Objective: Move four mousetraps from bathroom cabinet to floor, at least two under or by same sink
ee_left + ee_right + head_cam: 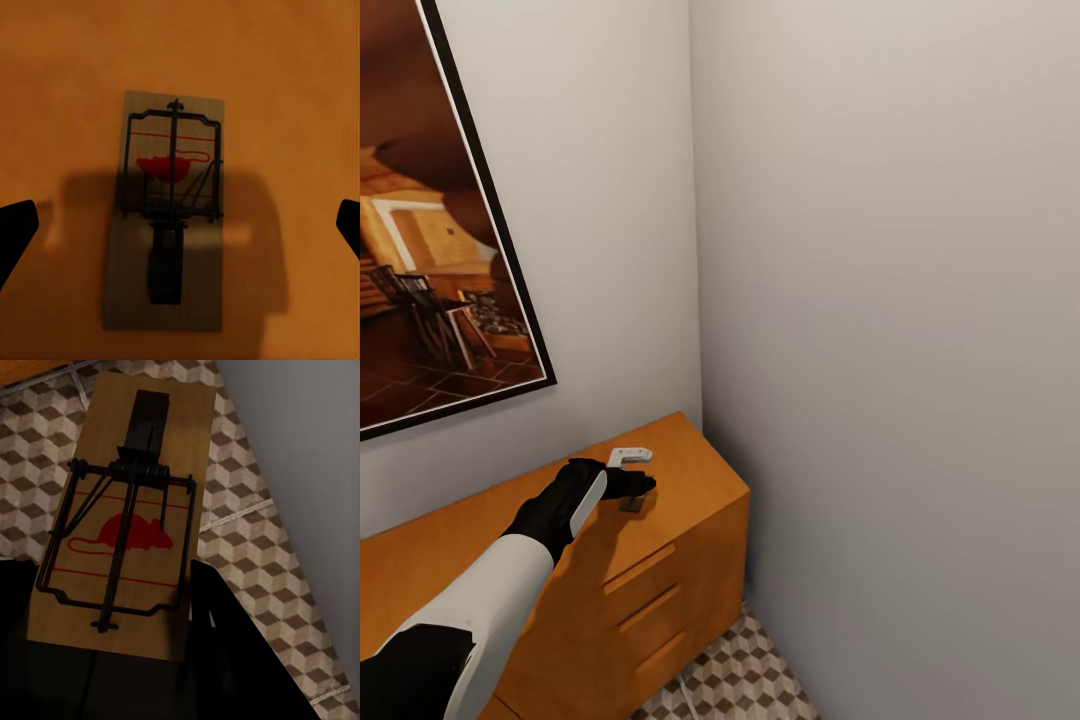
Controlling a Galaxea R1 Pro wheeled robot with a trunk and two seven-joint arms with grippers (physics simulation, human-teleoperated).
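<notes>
Dark-framed picture [430,220] on pale corner walls [880,300].

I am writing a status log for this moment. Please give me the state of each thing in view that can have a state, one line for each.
Left gripper: open, above a mousetrap.
Mousetrap on the cabinet: flat on the top, between the open fingertips, not gripped.
Cabinet: drawers closed.
Right gripper: shut on a second mousetrap.
Second mousetrap: held above the bathroom floor.
Framed picture: hanging on the wall.
</notes>
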